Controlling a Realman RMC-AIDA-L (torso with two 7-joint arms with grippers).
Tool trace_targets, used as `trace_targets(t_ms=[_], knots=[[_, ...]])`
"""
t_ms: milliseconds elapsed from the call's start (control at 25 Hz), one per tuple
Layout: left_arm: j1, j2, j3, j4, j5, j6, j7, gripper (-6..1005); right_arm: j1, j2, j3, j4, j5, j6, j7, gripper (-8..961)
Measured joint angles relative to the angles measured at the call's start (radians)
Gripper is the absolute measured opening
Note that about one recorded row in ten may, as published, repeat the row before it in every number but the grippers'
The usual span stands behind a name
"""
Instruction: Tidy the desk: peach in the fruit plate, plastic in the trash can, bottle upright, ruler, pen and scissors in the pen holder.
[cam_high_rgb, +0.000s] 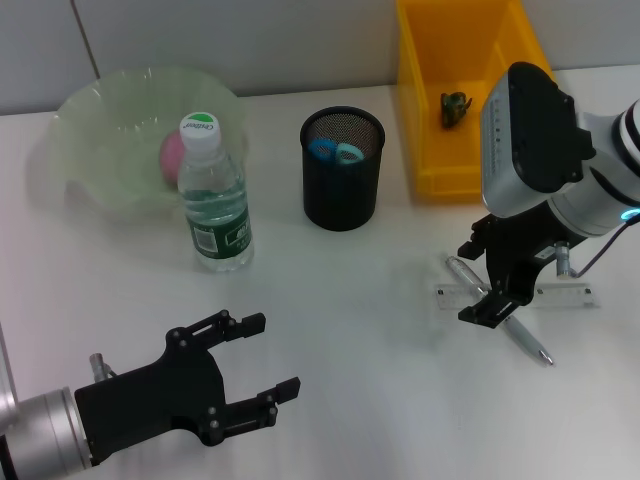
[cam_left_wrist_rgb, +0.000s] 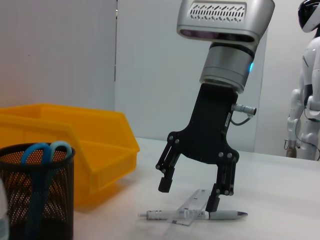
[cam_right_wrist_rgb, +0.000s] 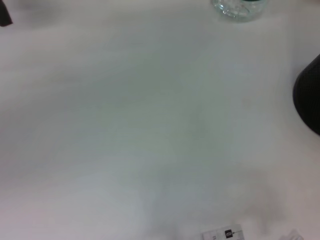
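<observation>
My right gripper (cam_high_rgb: 478, 284) is open and hovers just above the clear ruler (cam_high_rgb: 570, 294) and the silver pen (cam_high_rgb: 528, 340), which lie crossed on the white table. The left wrist view shows this gripper (cam_left_wrist_rgb: 188, 196) with one finger close to the ruler (cam_left_wrist_rgb: 192, 205) and pen (cam_left_wrist_rgb: 165, 215). Blue-handled scissors (cam_high_rgb: 335, 151) stand in the black mesh pen holder (cam_high_rgb: 342, 170). The pink peach (cam_high_rgb: 172, 152) lies in the green plate (cam_high_rgb: 100, 110). The bottle (cam_high_rgb: 213, 195) stands upright before the plate. Crumpled plastic (cam_high_rgb: 456, 107) lies in the yellow bin (cam_high_rgb: 430, 100). My left gripper (cam_high_rgb: 272, 355) is open and empty at the front left.
The yellow bin (cam_left_wrist_rgb: 100, 150) stands behind the pen holder (cam_left_wrist_rgb: 35, 200) in the left wrist view. The right wrist view shows the bottle's base (cam_right_wrist_rgb: 239, 7), the pen holder's edge (cam_right_wrist_rgb: 310, 100) and the ruler's end (cam_right_wrist_rgb: 222, 234). A white robot (cam_left_wrist_rgb: 305, 100) stands far off.
</observation>
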Motion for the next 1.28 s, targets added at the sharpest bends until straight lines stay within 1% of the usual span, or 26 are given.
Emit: trace_targets(t_ms=[320,520,680,920,1280], knots=[[0.0,0.0,0.001,-0.001,0.0,0.0,0.0,798,0.029,-0.001,-0.001,0.081,0.0,0.045,0.0,789],[-0.001,-0.002,-0.001,-0.011,0.0,0.0,0.001,798,0.04,0.001,-0.003,0.109,0.001,0.062,0.0,786],[-0.001,-0.002,-0.002,-0.012,0.0,0.0,0.001,798,0.049,0.001,-0.007,0.125,0.002,0.069,0.0,784],[-0.001,-0.004,-0.002,-0.012,0.0,0.0,0.001,798,0.055,0.002,-0.049,0.153,0.0,0.094,0.005,781],[-0.002,-0.006,-0.002,-0.014,0.0,0.0,0.001,797,0.06,0.002,-0.051,0.165,0.002,0.097,0.015,776]])
